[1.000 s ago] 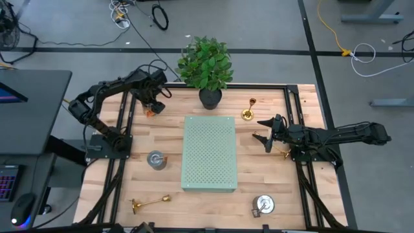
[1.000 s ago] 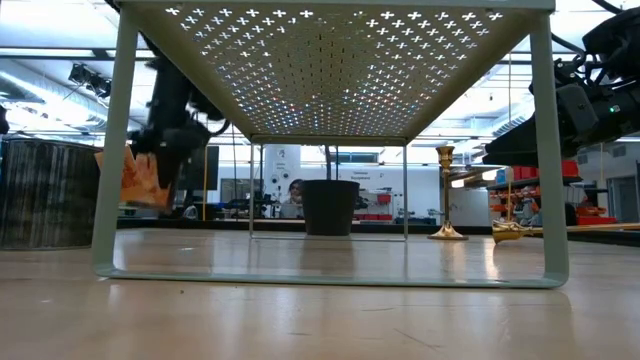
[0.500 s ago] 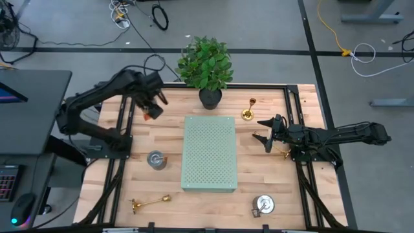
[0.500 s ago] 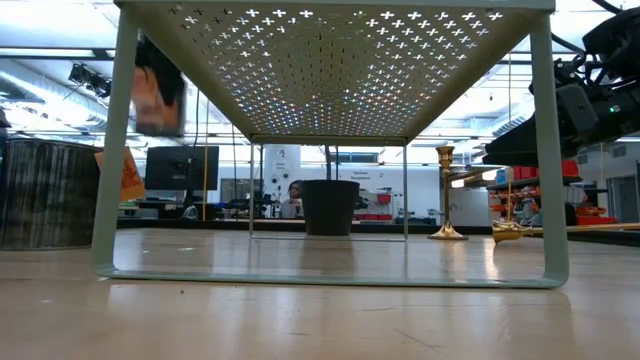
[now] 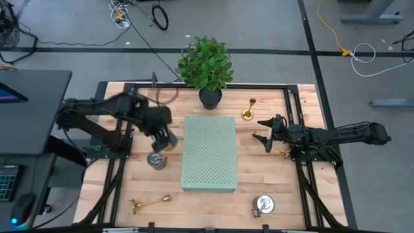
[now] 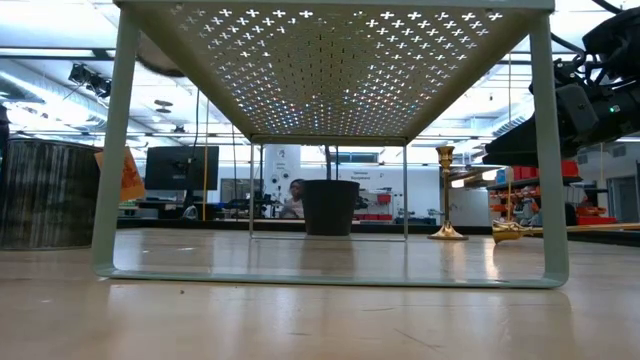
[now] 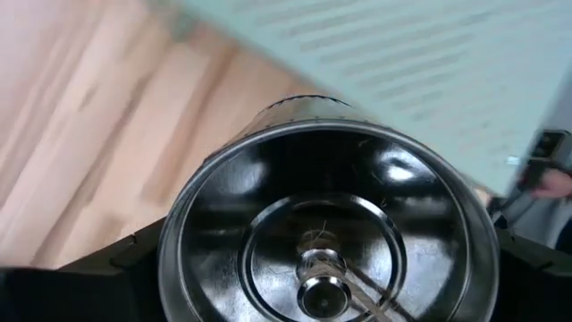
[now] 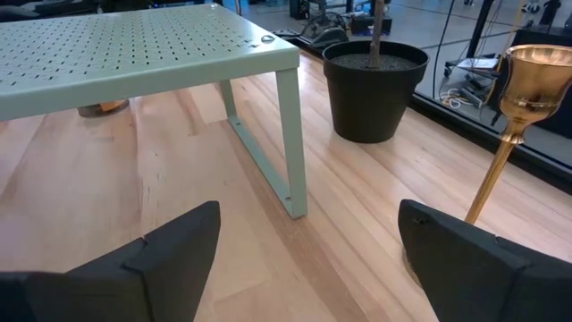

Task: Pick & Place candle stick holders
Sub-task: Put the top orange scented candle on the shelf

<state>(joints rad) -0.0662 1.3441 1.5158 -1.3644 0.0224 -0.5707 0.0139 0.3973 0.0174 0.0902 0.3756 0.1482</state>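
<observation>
High view: left gripper (image 5: 162,140) is carrying a squat round silver candle holder (image 5: 156,160) high above the wooden worktop (image 5: 252,168) beside the pale green perforated board (image 5: 209,153). Right gripper (image 5: 261,129) is waiting spread near the upright slim gold candle holder (image 5: 248,110).

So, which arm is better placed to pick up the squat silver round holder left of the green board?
Left: it is on that side of the board, though its pincer already holds another squat silver round holder; the right arm sits across the board.
</observation>
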